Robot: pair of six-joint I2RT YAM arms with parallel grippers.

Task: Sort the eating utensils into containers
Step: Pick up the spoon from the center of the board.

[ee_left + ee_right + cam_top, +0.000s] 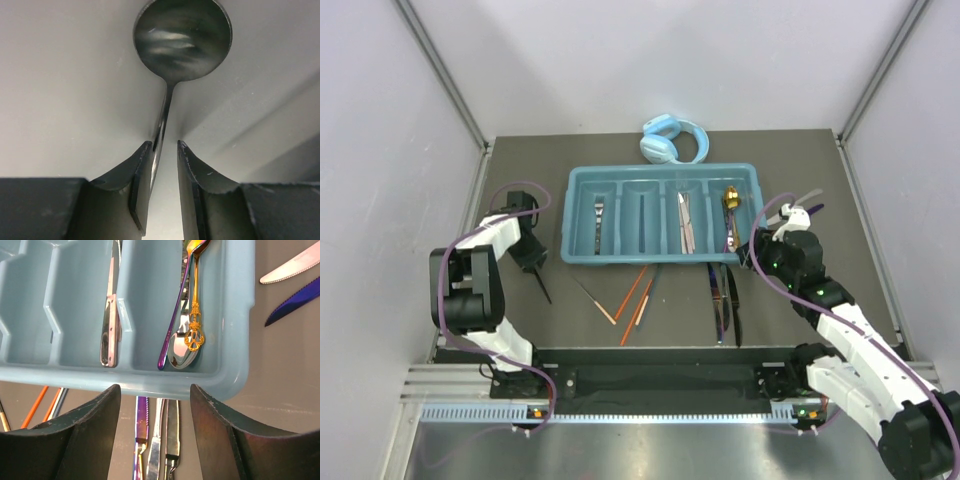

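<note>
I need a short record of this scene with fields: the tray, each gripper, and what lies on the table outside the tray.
tray: teal, four long compartments; a gold spoon lies in the rightmost one
left gripper: part open around the handle of a dark spoon
right gripper: open, empty, above the tray's near right corner
in front of tray: orange chopsticks and knives on the table
behind tray: light blue headphones
</note>
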